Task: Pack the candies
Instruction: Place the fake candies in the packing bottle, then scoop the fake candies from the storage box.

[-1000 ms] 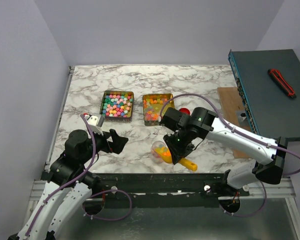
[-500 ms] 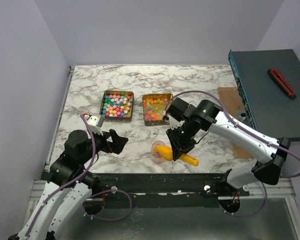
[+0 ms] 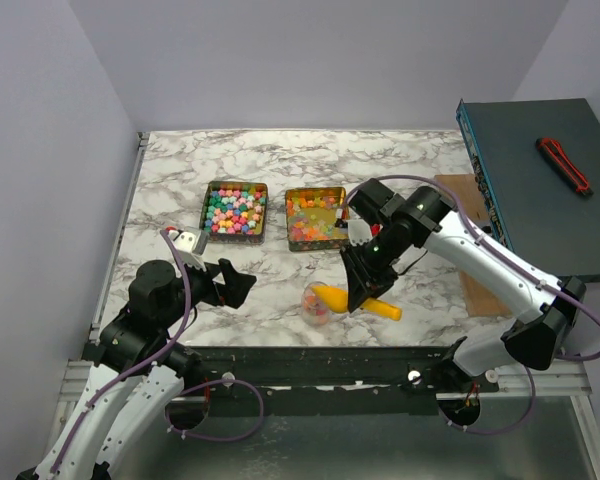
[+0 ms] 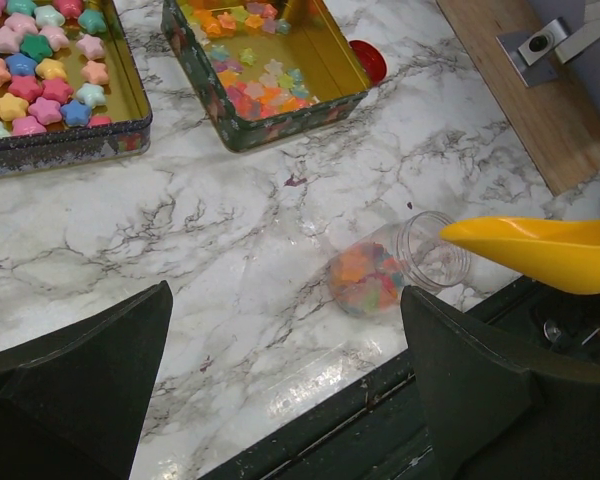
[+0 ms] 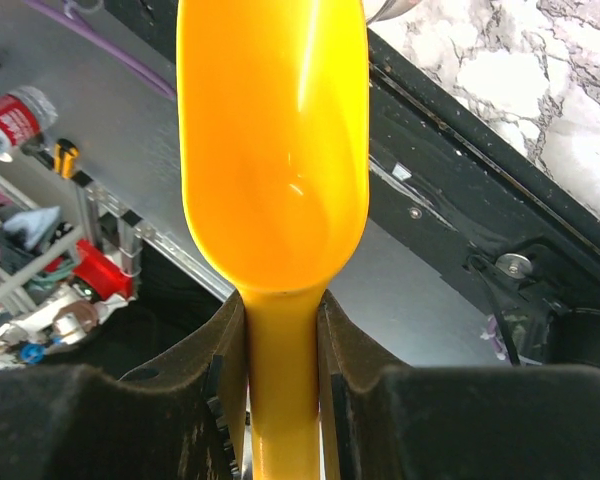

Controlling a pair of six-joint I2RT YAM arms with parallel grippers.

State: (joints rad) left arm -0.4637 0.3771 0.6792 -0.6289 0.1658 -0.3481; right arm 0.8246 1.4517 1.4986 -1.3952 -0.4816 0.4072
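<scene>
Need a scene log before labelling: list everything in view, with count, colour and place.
table: one, white marble, under everything
left tin: one, dark with gold inside, mid-table
pastel candies: many, mixed pastels, in left tin
right tin: one, same look, beside the left tin
jelly candies: many, mixed colours, in right tin
cap: one, red, just right of right tin
jar: one, clear, on its side near the front edge
jar candies: several, mixed colours, inside jar
scoop: one, yellow-orange, tip by jar's mouth
board: one, wooden, table's right side
case: one, dark grey, far right
cutter: one, red and black, on case
left gripper: one, black, open, empty, front left
right gripper: one, black, shut on scoop handle
</scene>
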